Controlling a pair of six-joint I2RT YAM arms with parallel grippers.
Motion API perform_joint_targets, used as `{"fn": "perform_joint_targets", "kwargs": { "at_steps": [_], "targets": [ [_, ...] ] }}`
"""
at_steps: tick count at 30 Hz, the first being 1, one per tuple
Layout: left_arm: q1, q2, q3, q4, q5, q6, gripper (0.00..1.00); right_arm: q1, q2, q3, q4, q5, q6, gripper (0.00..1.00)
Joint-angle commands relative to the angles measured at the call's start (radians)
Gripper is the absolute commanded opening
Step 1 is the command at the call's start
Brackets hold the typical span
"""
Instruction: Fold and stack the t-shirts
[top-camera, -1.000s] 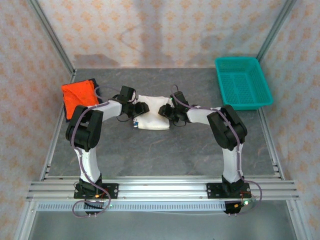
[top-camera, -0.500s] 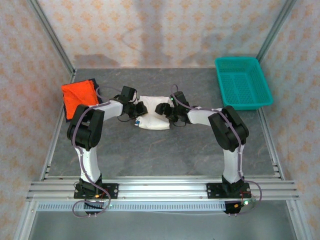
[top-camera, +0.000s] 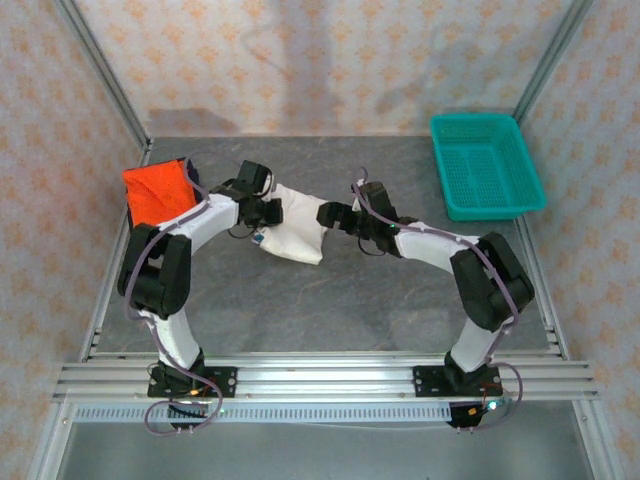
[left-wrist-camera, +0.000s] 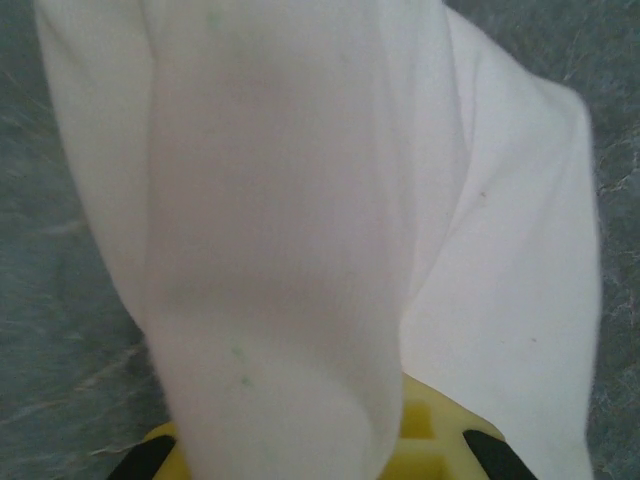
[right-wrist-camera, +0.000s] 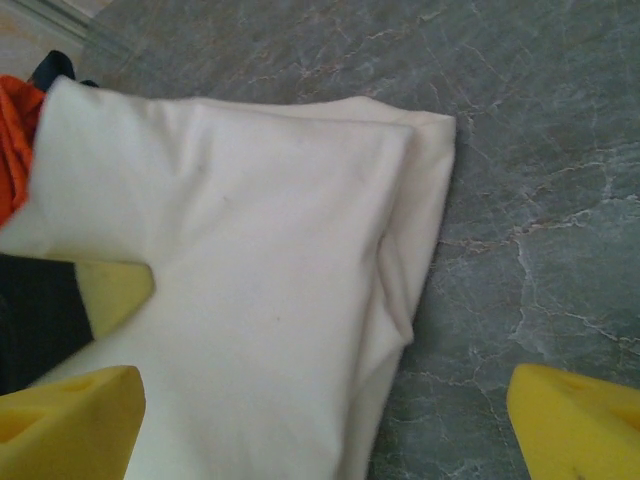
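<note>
The white t-shirt (top-camera: 295, 228) is a folded bundle at the table's middle, its left side raised off the surface. My left gripper (top-camera: 264, 211) is shut on that left edge; in the left wrist view the white cloth (left-wrist-camera: 300, 200) drapes over the yellow fingers (left-wrist-camera: 430, 440). My right gripper (top-camera: 332, 214) stands open at the shirt's right edge, its yellow fingertips (right-wrist-camera: 70, 420) wide apart, straddling the shirt's (right-wrist-camera: 250, 250) edge and holding nothing. The orange t-shirt (top-camera: 157, 193) lies folded at the far left, with a dark cloth edge (top-camera: 197, 178) showing beside it.
A teal mesh basket (top-camera: 487, 165) sits at the back right corner. The grey marbled tabletop (top-camera: 380, 300) is bordered by metal frame rails at the left and the front, and patterned walls close in the back and the sides.
My left gripper shut on the white shirt's left edge and pulled it up and to the left. My right gripper opened and rose.
</note>
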Motion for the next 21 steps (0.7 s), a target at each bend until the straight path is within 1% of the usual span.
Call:
{"fn": "perform_joint_targets", "kwargs": {
  "at_steps": [1, 5, 7, 10, 13, 18, 21],
  "targets": [
    [0.001, -0.035, 0.06, -0.055, -0.105, 0.101, 0.0, 0.033, -0.031, -0.011, 0.054, -0.037, -0.114, 0.94],
    [0.018, -0.014, 0.131, -0.102, -0.152, 0.153, 0.0, 0.1, -0.03, 0.015, 0.083, -0.056, -0.189, 0.95],
    [0.031, 0.0, 0.173, -0.138, -0.186, 0.181, 0.0, 0.122, -0.02, 0.029, 0.099, -0.072, -0.194, 0.95],
    [0.055, 0.025, 0.253, -0.218, -0.271, 0.236, 0.0, 0.143, -0.009, 0.045, 0.117, -0.083, -0.186, 0.95],
    [0.098, 0.023, 0.302, -0.257, -0.322, 0.274, 0.0, 0.155, -0.005, 0.05, 0.121, -0.095, -0.185, 0.95],
    [0.181, 0.004, 0.338, -0.248, -0.291, 0.335, 0.0, 0.167, -0.014, 0.052, 0.124, -0.144, -0.208, 0.95],
    [0.222, 0.017, 0.376, -0.261, -0.297, 0.382, 0.0, 0.188, -0.019, 0.063, 0.128, -0.195, -0.242, 0.95]
  ]
}}
